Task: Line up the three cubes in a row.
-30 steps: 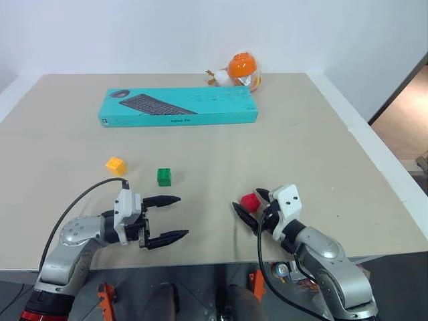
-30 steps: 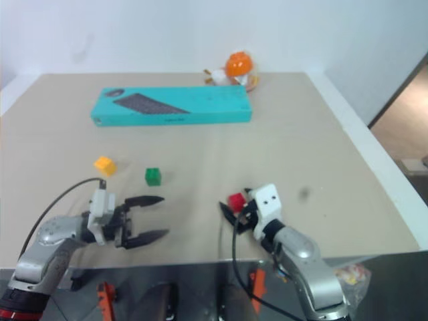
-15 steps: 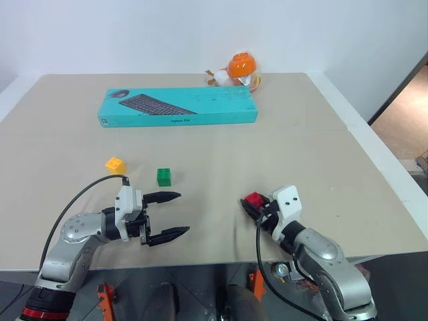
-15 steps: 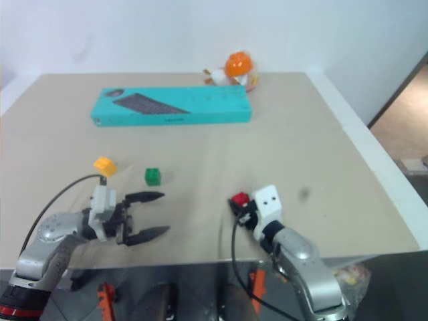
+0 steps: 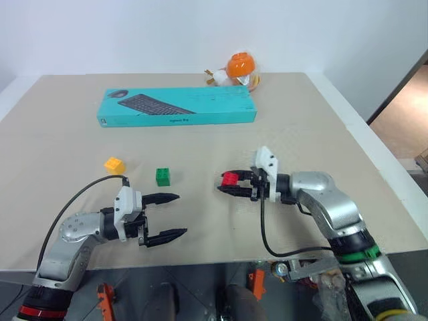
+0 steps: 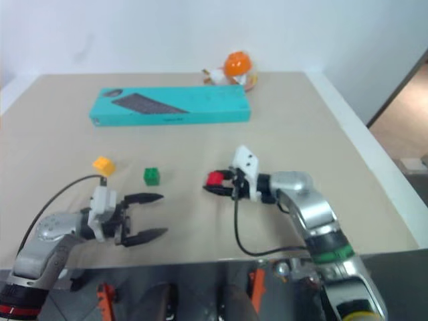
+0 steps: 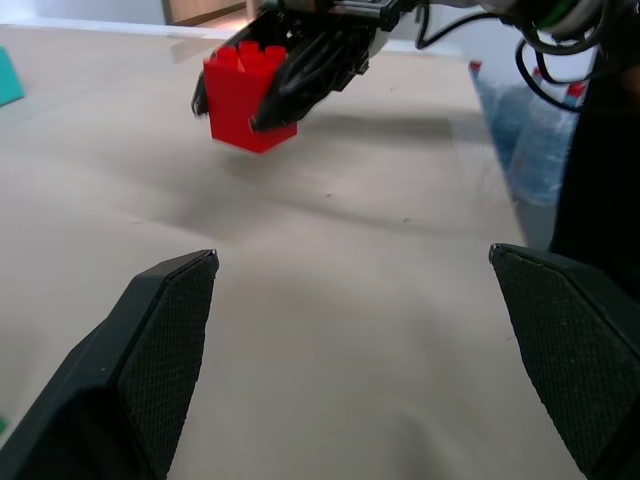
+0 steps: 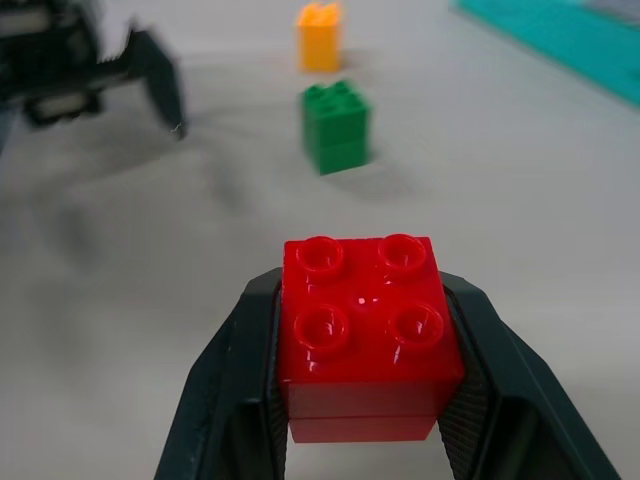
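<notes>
You have the red studded plastic cube clamped in the right gripper above the worktop, the left gripper spread empty, and the green studded plastic cube and yellow studded plastic cube unaligned.

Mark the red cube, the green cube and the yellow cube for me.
red cube [image 8: 365, 330]: right wrist view, studded top face.
green cube [image 5: 163, 176]: left eye view, front face.
yellow cube [image 5: 114, 164]: left eye view, top face.

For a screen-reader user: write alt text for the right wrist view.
The right end effector grips a red cube, studs up, above a beige table. Beyond it stand a green cube and a yellow cube, with the open left end effector nearby.
</notes>
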Robot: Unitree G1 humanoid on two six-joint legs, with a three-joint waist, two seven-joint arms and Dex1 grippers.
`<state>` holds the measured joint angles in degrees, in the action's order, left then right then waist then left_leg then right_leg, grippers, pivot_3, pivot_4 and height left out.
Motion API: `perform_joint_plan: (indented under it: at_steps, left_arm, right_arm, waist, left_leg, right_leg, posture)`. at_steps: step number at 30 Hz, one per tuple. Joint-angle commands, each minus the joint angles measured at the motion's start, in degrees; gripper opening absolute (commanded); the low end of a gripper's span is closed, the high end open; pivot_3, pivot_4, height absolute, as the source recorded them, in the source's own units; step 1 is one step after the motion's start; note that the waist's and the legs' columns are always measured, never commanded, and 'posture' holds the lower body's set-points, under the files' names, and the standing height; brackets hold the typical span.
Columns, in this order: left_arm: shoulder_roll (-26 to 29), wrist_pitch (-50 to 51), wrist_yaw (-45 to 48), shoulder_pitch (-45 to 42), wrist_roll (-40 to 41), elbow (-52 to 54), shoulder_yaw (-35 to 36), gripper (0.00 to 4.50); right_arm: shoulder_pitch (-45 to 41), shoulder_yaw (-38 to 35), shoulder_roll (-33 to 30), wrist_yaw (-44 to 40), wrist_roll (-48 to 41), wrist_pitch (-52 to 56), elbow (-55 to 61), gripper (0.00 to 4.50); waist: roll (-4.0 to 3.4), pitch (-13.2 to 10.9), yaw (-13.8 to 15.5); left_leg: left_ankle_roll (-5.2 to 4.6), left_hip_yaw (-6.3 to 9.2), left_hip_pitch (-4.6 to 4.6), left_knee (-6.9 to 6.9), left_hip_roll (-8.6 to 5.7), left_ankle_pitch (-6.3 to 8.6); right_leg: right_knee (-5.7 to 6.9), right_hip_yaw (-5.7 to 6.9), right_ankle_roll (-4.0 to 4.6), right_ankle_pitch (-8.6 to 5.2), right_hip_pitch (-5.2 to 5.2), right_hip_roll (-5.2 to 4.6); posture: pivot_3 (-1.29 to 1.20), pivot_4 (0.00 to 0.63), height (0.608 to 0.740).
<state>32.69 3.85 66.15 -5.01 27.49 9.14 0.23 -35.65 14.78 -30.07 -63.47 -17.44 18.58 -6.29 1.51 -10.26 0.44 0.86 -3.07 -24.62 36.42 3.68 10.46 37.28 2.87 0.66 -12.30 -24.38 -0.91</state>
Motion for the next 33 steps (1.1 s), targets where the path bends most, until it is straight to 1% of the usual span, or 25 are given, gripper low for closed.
perform_joint_plan:
  at_steps: [1, 9, 17, 23, 24, 25, 26, 29, 31, 33]
  left_arm:
    - [-0.42, -2.15, -5.06, 1.14, -2.71, 1.53, 2.36, 4.50]
    - [-0.97, -1.42, -11.33, 4.97, -3.79, 5.51, 2.82, 4.50]
    - [-1.16, -1.38, -12.94, 5.17, -4.18, 6.50, 1.63, 4.50]
    - [-1.18, -0.99, -13.41, 4.68, -4.33, 6.31, 1.37, 4.50]
    - [-1.15, -0.96, -13.46, 4.58, -4.36, 6.20, 1.33, 4.50]
    - [-1.14, -0.95, -13.51, 4.48, -4.39, 6.09, 1.28, 4.50]
    - [-1.14, -0.95, -13.54, 4.43, -4.41, 6.02, 1.24, 4.50]
    - [-1.30, -0.45, -14.25, 3.99, -4.29, 5.77, 1.40, 4.50]
    - [-1.60, -0.21, -15.44, 4.08, -4.24, 5.95, 2.02, 4.50]
    - [-2.02, -0.50, -16.95, 4.56, -4.35, 6.41, 2.94, 4.50]
  right_arm:
    - [-3.16, 2.38, 1.78, -5.19, 2.33, -5.49, -5.68, 1.30]
    - [-5.73, 3.15, 6.04, -7.93, 4.86, -10.86, -11.62, 1.30]
    - [-7.80, 2.90, 7.54, -8.86, 6.93, -13.14, -16.99, 1.30]
    - [-8.23, 2.43, 8.11, -8.62, 8.04, -12.46, -20.19, 1.30]
    - [-8.25, 2.39, 8.10, -8.66, 8.17, -12.38, -20.30, 1.80]
    - [-8.22, 2.38, 8.06, -8.73, 8.33, -12.45, -20.33, 2.40]
    - [-8.19, 2.37, 8.01, -8.83, 8.45, -12.51, -20.32, 2.67]
    - [-7.85, 2.15, 7.74, -8.80, 8.36, -11.83, -18.75, 3.69]
    - [-7.39, 1.31, 7.67, -8.27, 7.27, -10.14, -15.43, 4.39]
    - [-6.86, 0.09, 7.48, -7.51, 5.84, -7.89, -11.51, 4.47]
  waist:
    - [0.00, 0.00, 0.00]
    - [0.00, 0.00, 0.00]
    - [-0.01, 0.00, 0.00]
    - [-0.01, 0.00, 0.00]
    - [-0.01, 0.00, 0.00]
    - [-0.01, 0.00, 0.00]
    - [-0.01, 0.00, 0.00]
    - [-0.01, 0.00, 0.00]
    - [-0.01, 0.00, 0.00]
    - [-0.01, -0.01, 0.00]
  left_leg:
    - [-0.01, 0.02, -0.02, 0.00, 0.00, 0.02]
    - [-0.01, -0.06, 0.04, 0.03, 0.02, 0.04]
    - [0.03, -0.15, 0.09, 0.05, 0.05, -0.03]
    - [0.03, -0.23, 0.09, 0.02, 0.08, -0.03]
    - [0.03, -0.23, 0.09, 0.02, 0.08, -0.03]
    - [0.03, -0.24, 0.09, 0.02, 0.09, -0.03]
    - [0.03, -0.24, 0.10, 0.02, 0.09, -0.03]
    - [0.03, -0.25, 0.10, 0.02, 0.09, -0.03]
    - [0.03, -0.29, 0.10, 0.02, 0.10, -0.03]
    - [0.03, -0.33, 0.10, 0.02, 0.11, -0.03]
  right_leg:
    - [0.00, -0.04, -0.02, -0.03, -0.01, 0.00]
    - [0.03, 0.00, -0.04, 0.05, -0.02, -0.03]
    - [0.04, -0.01, 0.01, 0.18, -0.01, -0.02]
    - [0.04, -0.07, 0.02, 0.17, -0.05, 0.01]
    - [0.04, -0.07, 0.02, 0.18, -0.05, 0.01]
    - [0.04, -0.08, 0.02, 0.18, -0.05, 0.02]
    - [0.04, -0.08, 0.02, 0.18, -0.05, 0.02]
    - [0.04, -0.08, 0.02, 0.18, -0.05, 0.02]
    - [0.04, -0.10, 0.02, 0.18, -0.06, 0.01]
    - [0.04, -0.13, 0.02, 0.18, -0.08, 0.02]
  posture:
    - [0.00, 0.150, 0.740]
    - [0.00, 0.150, 0.740]
    - [0.00, 0.150, 0.740]
    - [0.00, 0.150, 0.740]
    - [0.00, 0.150, 0.740]
    - [0.00, 0.150, 0.740]
    - [0.00, 0.150, 0.740]
    - [0.00, 0.150, 0.740]
    - [0.00, 0.150, 0.740]
    - [0.00, 0.150, 0.740]
